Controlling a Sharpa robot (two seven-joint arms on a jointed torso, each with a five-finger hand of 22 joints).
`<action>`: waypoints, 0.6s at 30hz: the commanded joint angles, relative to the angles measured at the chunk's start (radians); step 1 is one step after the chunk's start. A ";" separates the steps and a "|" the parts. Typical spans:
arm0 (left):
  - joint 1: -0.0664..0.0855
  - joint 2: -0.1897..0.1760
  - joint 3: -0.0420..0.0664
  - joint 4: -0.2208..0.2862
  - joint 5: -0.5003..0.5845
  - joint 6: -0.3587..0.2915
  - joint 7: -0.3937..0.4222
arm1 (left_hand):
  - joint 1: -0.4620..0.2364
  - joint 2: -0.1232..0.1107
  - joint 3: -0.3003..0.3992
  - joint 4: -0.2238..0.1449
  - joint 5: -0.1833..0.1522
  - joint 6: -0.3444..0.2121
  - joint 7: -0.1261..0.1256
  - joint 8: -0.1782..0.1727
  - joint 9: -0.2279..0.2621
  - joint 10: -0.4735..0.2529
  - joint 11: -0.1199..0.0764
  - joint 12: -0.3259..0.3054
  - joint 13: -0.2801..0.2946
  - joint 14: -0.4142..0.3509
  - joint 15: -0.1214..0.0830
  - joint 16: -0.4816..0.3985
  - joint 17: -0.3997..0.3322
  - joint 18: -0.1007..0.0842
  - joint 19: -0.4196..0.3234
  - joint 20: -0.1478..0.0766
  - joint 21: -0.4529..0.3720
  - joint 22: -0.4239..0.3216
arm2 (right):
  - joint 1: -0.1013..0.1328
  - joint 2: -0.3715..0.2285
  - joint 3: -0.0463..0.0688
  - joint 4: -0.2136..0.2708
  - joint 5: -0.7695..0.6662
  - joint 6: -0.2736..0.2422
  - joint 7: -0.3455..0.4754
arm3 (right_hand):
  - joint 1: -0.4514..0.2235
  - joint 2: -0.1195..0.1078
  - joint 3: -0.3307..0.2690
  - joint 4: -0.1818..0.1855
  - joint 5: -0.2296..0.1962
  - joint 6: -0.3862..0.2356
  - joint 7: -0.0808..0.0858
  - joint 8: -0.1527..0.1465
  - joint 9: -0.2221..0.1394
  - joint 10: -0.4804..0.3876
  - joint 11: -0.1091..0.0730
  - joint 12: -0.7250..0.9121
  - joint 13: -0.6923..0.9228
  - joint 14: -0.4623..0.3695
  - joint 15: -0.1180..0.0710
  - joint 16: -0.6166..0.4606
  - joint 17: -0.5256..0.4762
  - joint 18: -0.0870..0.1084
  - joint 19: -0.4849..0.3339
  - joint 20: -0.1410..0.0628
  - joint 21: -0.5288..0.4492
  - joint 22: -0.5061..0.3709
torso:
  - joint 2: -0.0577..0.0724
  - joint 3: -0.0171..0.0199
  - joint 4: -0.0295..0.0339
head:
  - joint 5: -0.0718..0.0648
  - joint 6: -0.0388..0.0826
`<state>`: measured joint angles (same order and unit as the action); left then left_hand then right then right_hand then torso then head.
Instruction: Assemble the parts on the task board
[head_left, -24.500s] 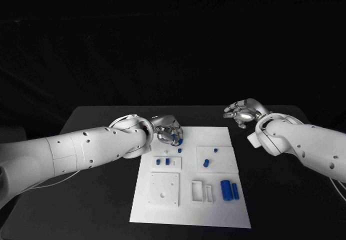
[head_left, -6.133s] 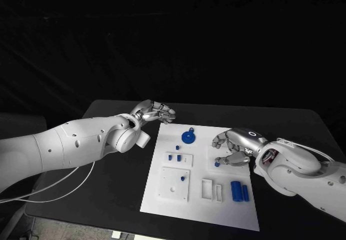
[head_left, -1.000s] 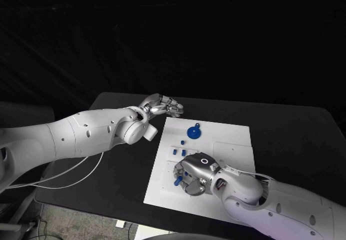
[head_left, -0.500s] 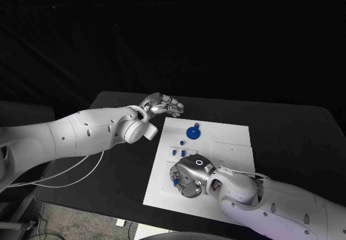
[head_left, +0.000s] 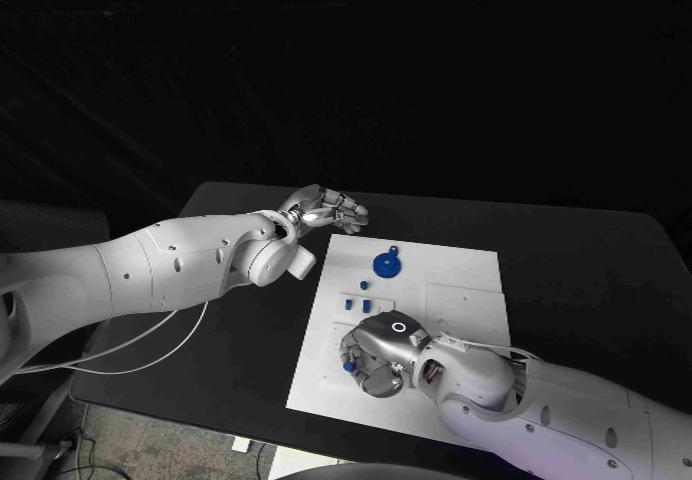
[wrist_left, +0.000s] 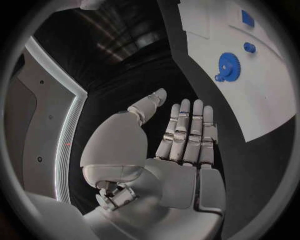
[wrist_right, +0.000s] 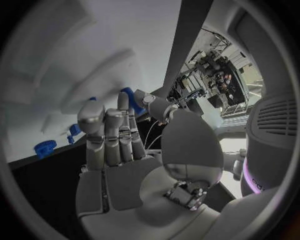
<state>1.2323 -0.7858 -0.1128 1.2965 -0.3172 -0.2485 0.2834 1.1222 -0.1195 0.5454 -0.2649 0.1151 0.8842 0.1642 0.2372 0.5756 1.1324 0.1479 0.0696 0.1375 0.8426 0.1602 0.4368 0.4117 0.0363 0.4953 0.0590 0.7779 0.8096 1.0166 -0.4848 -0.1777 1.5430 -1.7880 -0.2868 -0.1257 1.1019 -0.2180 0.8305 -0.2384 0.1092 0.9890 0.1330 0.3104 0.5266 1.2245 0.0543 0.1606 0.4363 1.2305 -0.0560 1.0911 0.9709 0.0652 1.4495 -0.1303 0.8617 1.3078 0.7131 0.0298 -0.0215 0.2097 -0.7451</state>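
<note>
The white task board (head_left: 464, 262) lies in the middle of the black table. A blue gear (head_left: 387, 264) stands on its far left part and shows too as the blue gear (wrist_left: 229, 64) and the blue gear (wrist_right: 44, 148). Small blue pegs (head_left: 358, 299) stand nearer. My right hand (head_left: 378, 355) hovers low over the board's near left part. It pinches a small blue part (wrist_right: 130, 99) between thumb and fingers, seen also as the blue part (head_left: 351, 367). My left hand (head_left: 329, 208) hangs off the board's far left corner, its fingers (wrist_left: 187, 130) straight and together, holding nothing.
Black table (head_left: 591, 270) surrounds the board on all sides, with wide bare room to the right. My right forearm (head_left: 548, 400) covers the board's near right part. A white cable (head_left: 137, 345) trails under my left arm.
My right hand has moved a long way towards the board's near left edge with the blue part. The left hand has moved up and aside.
</note>
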 joint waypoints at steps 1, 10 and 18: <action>0.001 0.001 0.001 0.001 0.004 0.012 0.010 | -0.008 0.005 -0.002 -0.007 0.000 -0.005 0.000 0.005 -0.001 0.005 -0.003 0.004 -0.002 0.002 -0.001 -0.006 0.001 0.011 0.009 0.001 -0.007 -0.002 | -0.005 -0.003 -0.003 -0.001 0.051 -0.011 0.030 | -0.015 -0.024 -0.054 -0.009 0.032 -0.043 0.017 -0.025 -0.011 -0.046 0.022 -0.024 -0.005 -0.002 0.020 0.000 0.001 0.197 -0.005 0.010 0.000 0.015 | 0.000 0.0007 -0.0007 | 0.000 0.000; 0.001 0.001 0.001 0.001 0.004 0.012 0.010 | -0.008 0.005 -0.002 -0.007 0.000 -0.006 0.000 0.005 -0.001 0.005 -0.003 0.004 -0.002 0.002 -0.001 -0.007 0.001 0.011 0.009 0.001 -0.007 -0.002 | -0.005 -0.014 -0.003 0.005 0.072 -0.058 0.043 | -0.019 -0.041 -0.140 -0.027 0.087 -0.100 0.041 -0.050 -0.024 -0.108 0.046 -0.066 -0.035 -0.011 0.044 -0.002 -0.003 0.197 -0.013 0.021 -0.015 0.008 | 0.000 0.0009 -0.0003 | 0.000 0.002; 0.001 0.000 0.001 -0.001 0.004 0.009 0.013 | -0.007 0.005 -0.002 -0.007 0.000 -0.006 0.000 0.005 -0.002 0.005 -0.003 0.004 -0.002 0.002 -0.001 -0.007 0.002 0.011 0.009 0.001 -0.007 -0.002 | -0.005 -0.033 -0.002 0.024 0.099 -0.089 0.058 | -0.018 -0.050 -0.164 -0.026 0.100 -0.108 0.044 -0.052 -0.027 -0.115 0.050 -0.072 -0.044 -0.011 0.047 -0.001 -0.005 0.197 -0.010 0.023 -0.021 0.005 | 0.000 0.0009 -0.0004 | -0.003 0.005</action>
<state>1.2323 -0.7866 -0.1128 1.2956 -0.3172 -0.2484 0.2833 1.1222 -0.1195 0.5433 -0.2670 0.1151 0.8842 0.1642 0.2372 0.5754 1.1324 0.1479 0.0696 0.1367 0.8426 0.1601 0.4368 0.4116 0.0362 0.4953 0.0590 0.7742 0.8089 1.0123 -0.5141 -0.1801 1.5610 -1.7155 -0.3413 -0.0919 1.0846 -0.2586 0.6687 -0.2649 0.2083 0.8875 0.1776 0.2631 0.5006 1.1272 0.0914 0.0942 0.3925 1.2201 -0.0142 1.0898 0.9676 0.0585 1.4397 -0.1119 0.8458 1.3076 0.7130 0.0308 -0.0217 0.2077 -0.7416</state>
